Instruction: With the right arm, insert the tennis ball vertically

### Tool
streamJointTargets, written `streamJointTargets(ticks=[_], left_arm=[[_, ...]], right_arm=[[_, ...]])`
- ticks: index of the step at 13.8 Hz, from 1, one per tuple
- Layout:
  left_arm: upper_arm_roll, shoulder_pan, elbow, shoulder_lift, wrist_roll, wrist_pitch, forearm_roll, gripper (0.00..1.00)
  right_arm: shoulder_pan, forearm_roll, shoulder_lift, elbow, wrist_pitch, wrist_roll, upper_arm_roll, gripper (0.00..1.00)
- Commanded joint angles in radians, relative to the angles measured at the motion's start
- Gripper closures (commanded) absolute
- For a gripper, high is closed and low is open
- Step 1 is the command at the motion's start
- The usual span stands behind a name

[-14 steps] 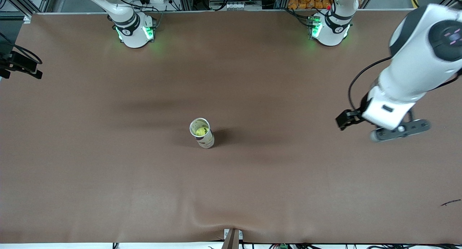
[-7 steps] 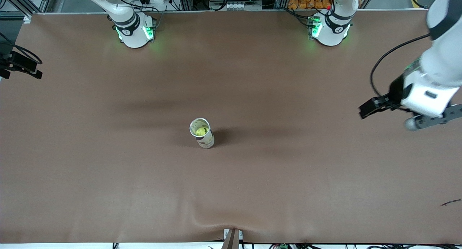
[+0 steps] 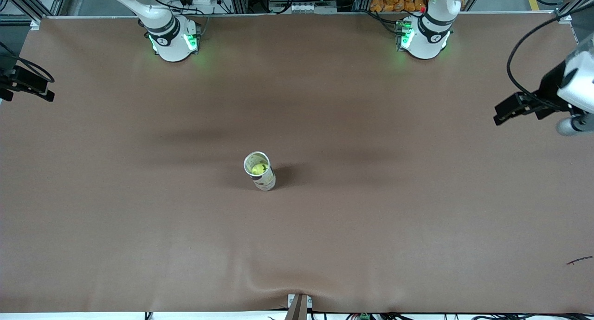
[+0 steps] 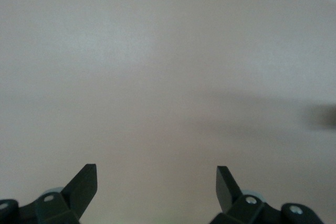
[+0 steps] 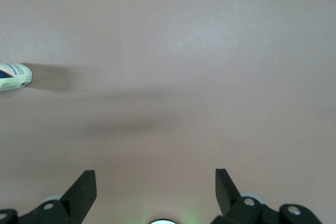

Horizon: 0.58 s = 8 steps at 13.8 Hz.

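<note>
One tennis ball can (image 3: 260, 171) stands upright near the middle of the brown surface (image 3: 139, 218), its top open, and a yellow-green tennis ball (image 3: 256, 169) sits down inside it. The right gripper (image 5: 156, 187) hangs above bare surface with its fingers spread wide and nothing between them; the can shows off to one edge of its wrist view. Toward the left arm's end, the left gripper (image 4: 157, 184) hovers over bare surface, likewise wide open and empty.

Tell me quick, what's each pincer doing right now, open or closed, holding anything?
Left pincer: open, holding nothing, over bare table.
Right pincer: open, holding nothing, over bare table.
</note>
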Motion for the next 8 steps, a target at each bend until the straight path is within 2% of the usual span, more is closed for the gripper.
streamJointTargets(ticks=[1, 4, 8], left_arm=[[0.098, -0.076, -0.130, -0.120, 0.038, 0.004, -0.011, 0.00], [0.100, -0.075, -0.244, -0.217, 0.056, -0.009, -0.014, 0.00], [0.091, -0.073, -0.287, -0.279, 0.056, -0.015, -0.013, 0.00]], right_arm=[[-0.010, 0.015, 0.007, 0.017, -0.008, 0.006, 0.006, 0.00], [-0.010, 0.015, 0.008, 0.017, -0.008, 0.004, 0.006, 0.00], [-0.008, 0.015, 0.007, 0.017, -0.010, 0.004, 0.006, 0.00]])
